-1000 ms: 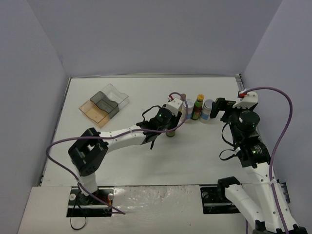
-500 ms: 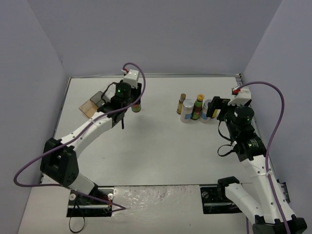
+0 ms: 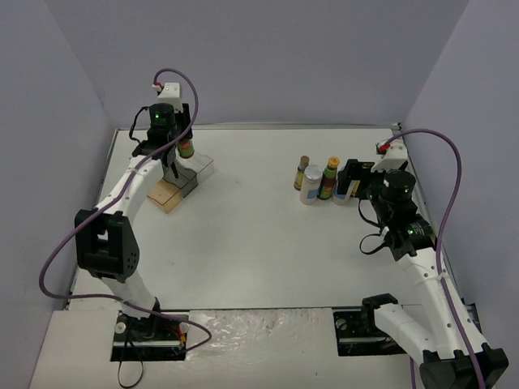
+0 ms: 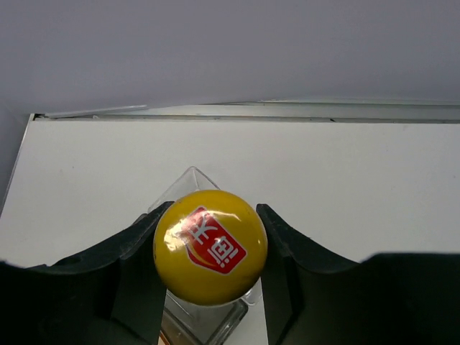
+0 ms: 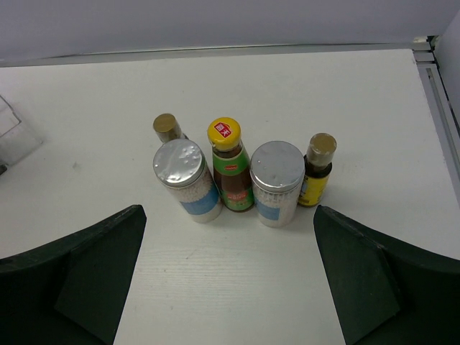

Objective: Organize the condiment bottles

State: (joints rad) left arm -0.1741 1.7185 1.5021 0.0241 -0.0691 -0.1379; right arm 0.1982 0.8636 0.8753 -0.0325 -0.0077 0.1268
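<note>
Top external view, supplemented by the two wrist views. The left gripper is clamped on a yellow-capped sauce bottle, with one black finger pressed against each side. The left wrist view looks down at a slant on the bottle's round cap and its red emblem. This held bottle is upright above the clear end of the tinted plastic tray; whether its base touches the tray cannot be told. The tray lies on the white table, with its clear end towards the back wall and its orange end towards the arms.

The remaining five bottles stand upright in a tight cluster well apart from the tray. In the right wrist view, starting from the tray side, they form a row:
- a silver-lidded jar
- a second yellow-capped sauce bottle
- a second silver-lidded jar
- a slim brown-capped bottle

Another slim brown-capped bottle stands just behind the jar on the tray side, partly hidden by it.

The right gripper is next to this cluster, on the side away from the tray. Its fingers are spread wide apart and hold nothing.
</note>
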